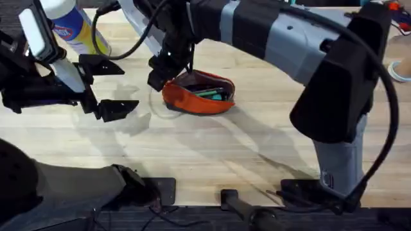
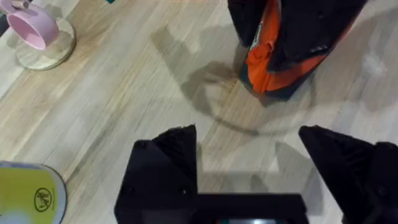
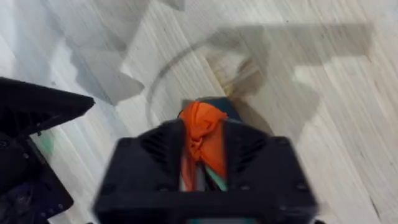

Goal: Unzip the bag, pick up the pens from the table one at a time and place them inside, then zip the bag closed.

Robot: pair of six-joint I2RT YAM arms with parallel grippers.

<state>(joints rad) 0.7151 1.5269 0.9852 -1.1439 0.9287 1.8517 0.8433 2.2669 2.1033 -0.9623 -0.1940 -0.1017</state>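
Pinching one end of the orange bag [image 3: 200, 134], the right claw [image 3: 202, 155] grips its bunched fabric. Pens [image 1: 209, 94] lie inside, beyond it. The left claw [image 2: 249, 155] hangs wide open, empty, over the surface [image 2: 124, 93].

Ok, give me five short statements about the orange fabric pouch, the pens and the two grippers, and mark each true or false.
1. The orange fabric pencil pouch lies open on the wooden butcher-block table. True.
2. The green and black pens lie on the table beside the pouch. False: they are inside it.
3. The right gripper is pinching the pouch's orange fabric at one end. True.
4. The left gripper is shut on a pen. False: it is open and holds nothing.
5. The pouch is zipped closed. False: its top gapes open, showing the pens.
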